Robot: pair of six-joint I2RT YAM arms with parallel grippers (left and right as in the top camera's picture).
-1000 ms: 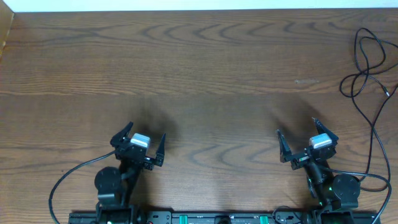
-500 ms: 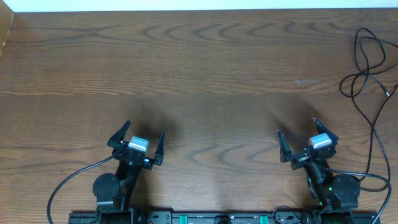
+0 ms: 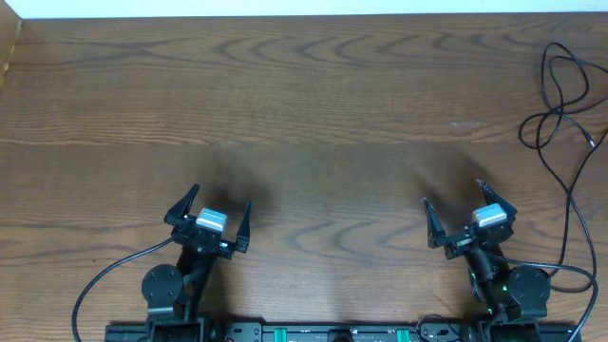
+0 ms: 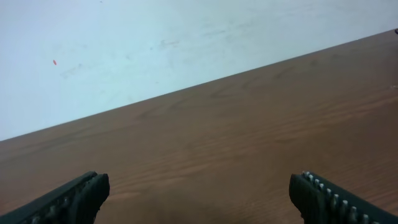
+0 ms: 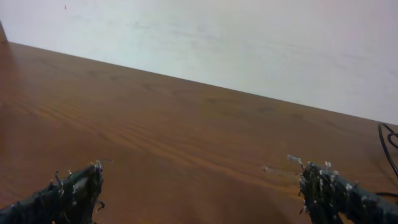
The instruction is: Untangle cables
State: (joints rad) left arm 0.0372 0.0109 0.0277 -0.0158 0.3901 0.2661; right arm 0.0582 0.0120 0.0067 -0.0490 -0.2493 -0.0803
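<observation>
A thin black cable point(image 3: 559, 95) lies in loose loops at the table's far right edge, and one strand runs down toward the right arm's base. Its loop shows at the right margin of the right wrist view point(image 5: 389, 140). No whitish cord is in view. My left gripper point(image 3: 220, 197) is open near the front left, with bare wood between its fingers point(image 4: 199, 183). My right gripper point(image 3: 452, 193) is open at the front right, well short of the cable and to its left, with nothing between its fingers point(image 5: 200, 171).
The wooden table point(image 3: 313, 104) ends at a white wall along its far side. A thicker black lead point(image 3: 104, 275) curves out from the left arm's base. A pale scuff point(image 3: 467, 123) marks the wood near the right.
The left gripper has drawn back slightly toward its base. The right gripper and the cable have not moved.
</observation>
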